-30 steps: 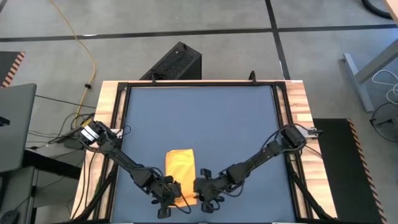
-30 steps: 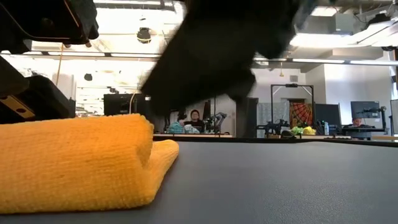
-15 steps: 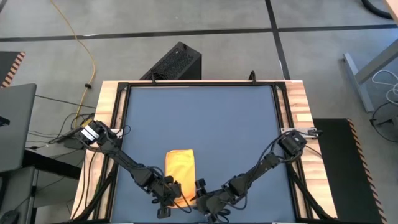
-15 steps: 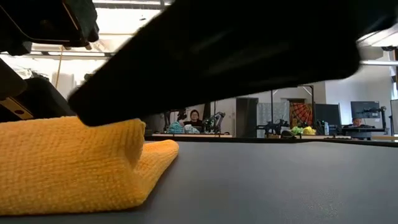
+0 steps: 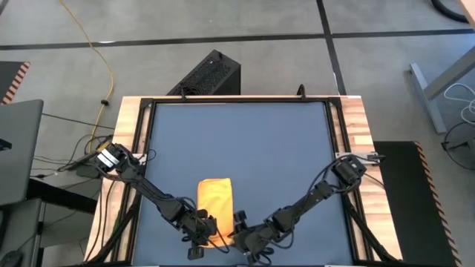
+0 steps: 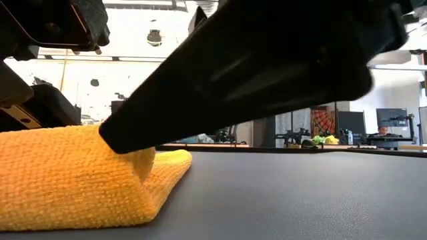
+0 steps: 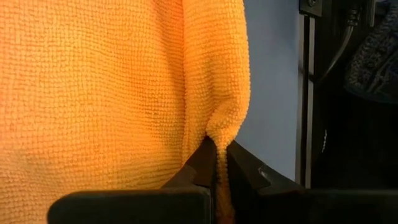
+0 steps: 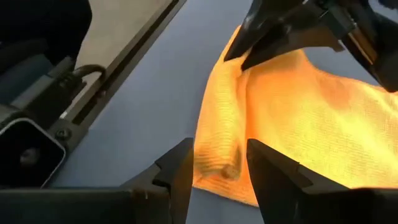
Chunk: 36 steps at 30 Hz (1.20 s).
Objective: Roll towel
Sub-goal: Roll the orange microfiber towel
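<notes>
The yellow-orange towel (image 5: 214,199) lies as a narrow folded strip on the blue table top, close to the near edge. My left gripper (image 7: 216,152) is shut on cloth at the towel's near left corner. My right gripper (image 8: 219,149) is open at the near right corner (image 8: 217,169), with one finger on each side of it. In the low view one right finger (image 6: 133,137) lies low across the towel's top (image 6: 67,173). My left gripper pinches a raised ridge of cloth (image 7: 217,132) at the towel's near left corner between its two fingers, slanting down from the left. The ridge stands up slightly, and the rest of the towel lies flat on the table. My right gripper's fingers stand astride the near right corner; I cannot tell whether they touch it.
A black frame and wooden rails (image 5: 133,148) border the table top. The blue surface (image 5: 245,141) stretches beyond the towel toward the far edge. A black box (image 5: 208,74) and a yellow cable (image 5: 104,59) lie on the floor behind the table.
My right gripper has moved toward the table's near edge and down to the towel's near right corner, rolling as it went. In the low view its finger has come down onto the level of the towel's top. My left gripper and the towel have stayed in place.
</notes>
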### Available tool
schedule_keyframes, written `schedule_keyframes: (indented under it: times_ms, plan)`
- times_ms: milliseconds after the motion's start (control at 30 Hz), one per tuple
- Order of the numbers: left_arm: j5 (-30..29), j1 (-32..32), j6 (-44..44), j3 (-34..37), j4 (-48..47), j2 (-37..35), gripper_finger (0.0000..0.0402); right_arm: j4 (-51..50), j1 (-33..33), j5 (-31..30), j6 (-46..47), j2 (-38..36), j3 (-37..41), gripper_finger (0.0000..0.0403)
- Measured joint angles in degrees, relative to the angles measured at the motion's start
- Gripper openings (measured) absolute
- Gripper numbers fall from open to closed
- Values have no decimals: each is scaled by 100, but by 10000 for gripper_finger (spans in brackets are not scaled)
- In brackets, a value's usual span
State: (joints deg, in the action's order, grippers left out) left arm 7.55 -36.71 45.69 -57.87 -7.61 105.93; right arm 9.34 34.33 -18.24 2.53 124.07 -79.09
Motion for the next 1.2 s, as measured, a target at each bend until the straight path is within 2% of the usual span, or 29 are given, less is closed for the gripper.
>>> schedule_keyframes:
  times_ms: [200, 500, 667, 867, 1200]
  plan:
    - [36, 2, -3, 0, 76, 0, 7, -15, -52, 7, 175, 0, -2, 134]
    - [-257, -25, -196, 0, 60, -60, 7, -640, -123, 9, 1480, 0, -2, 15]
    - [-635, -217, -241, 0, -98, -200, 7, -678, -220, 19, 2212, 0, -4, 24]
    - [-1153, -427, -272, 0, -390, -357, 7, -697, -194, 138, 2870, -2, -4, 15]
    - [-1305, -576, -448, 0, -503, -407, 7, -768, -256, 164, 3355, -3, -9, 16]
